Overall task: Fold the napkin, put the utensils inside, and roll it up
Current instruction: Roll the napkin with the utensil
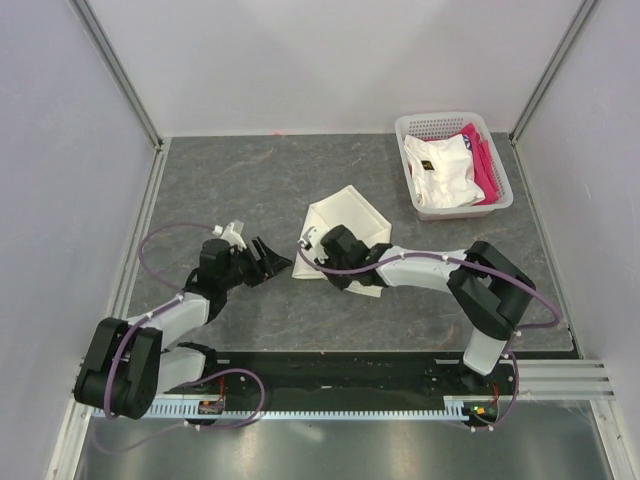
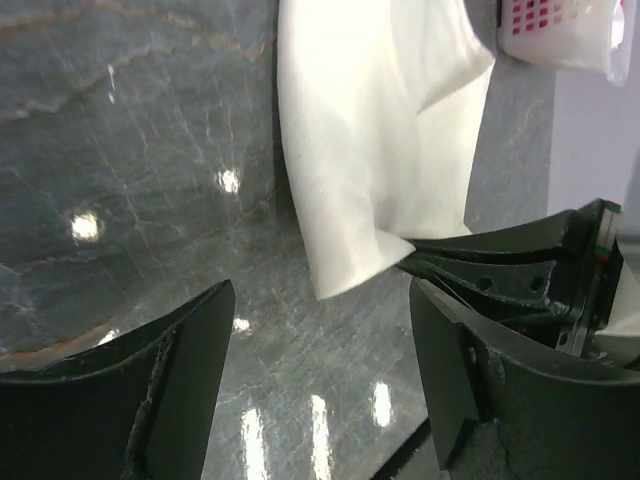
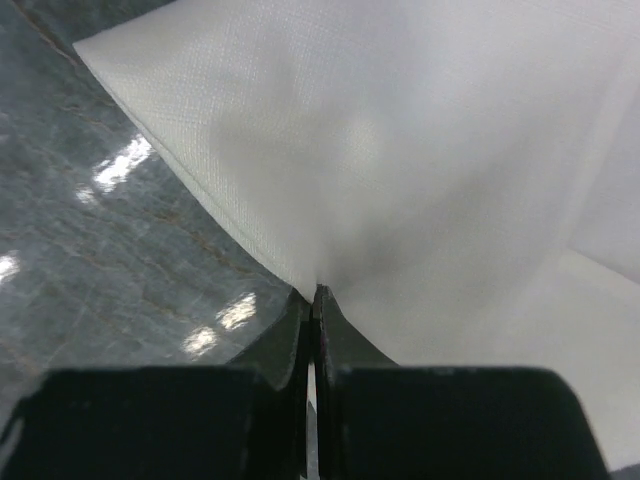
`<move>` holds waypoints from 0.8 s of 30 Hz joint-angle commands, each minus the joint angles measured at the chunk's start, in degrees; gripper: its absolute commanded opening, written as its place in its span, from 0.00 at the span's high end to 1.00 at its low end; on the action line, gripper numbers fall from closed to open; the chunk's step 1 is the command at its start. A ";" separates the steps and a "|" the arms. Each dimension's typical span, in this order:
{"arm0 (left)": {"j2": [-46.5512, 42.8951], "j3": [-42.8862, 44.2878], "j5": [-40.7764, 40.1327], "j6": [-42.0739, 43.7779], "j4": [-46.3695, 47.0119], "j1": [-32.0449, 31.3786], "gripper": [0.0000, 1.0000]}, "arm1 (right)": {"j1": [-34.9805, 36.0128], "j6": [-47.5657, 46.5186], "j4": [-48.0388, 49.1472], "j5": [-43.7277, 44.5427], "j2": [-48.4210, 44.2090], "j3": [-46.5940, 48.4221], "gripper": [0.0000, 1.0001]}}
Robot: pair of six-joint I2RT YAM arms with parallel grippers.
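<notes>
Right claw (image 3: 315, 305) is pinched fully closed on the napkin (image 3: 400, 150) edge. Left claw (image 2: 320, 300) gapes wide and empty, just off the cloth at its 9 o'clock. Napkin sits mid table (image 1: 250, 170), layers doubled over, basket (image 1: 440, 117) at its 1 o'clock, no spoon visible. Risk: this thin edge pinch slips or catches only one layer, skewing the fold.
</notes>
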 commanded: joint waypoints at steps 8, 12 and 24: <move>-8.50 -2.73 -7.08 14.86 -0.01 -2.89 0.22 | -7.99 9.07 -16.07 -32.12 6.43 12.47 1.00; -9.99 -3.44 -9.19 18.64 1.04 -5.18 0.22 | -11.76 11.17 -16.00 -40.01 10.46 13.71 1.00; -6.66 -0.80 -9.11 25.84 2.98 -9.83 0.21 | -18.97 15.49 -15.47 -52.96 20.04 17.58 1.00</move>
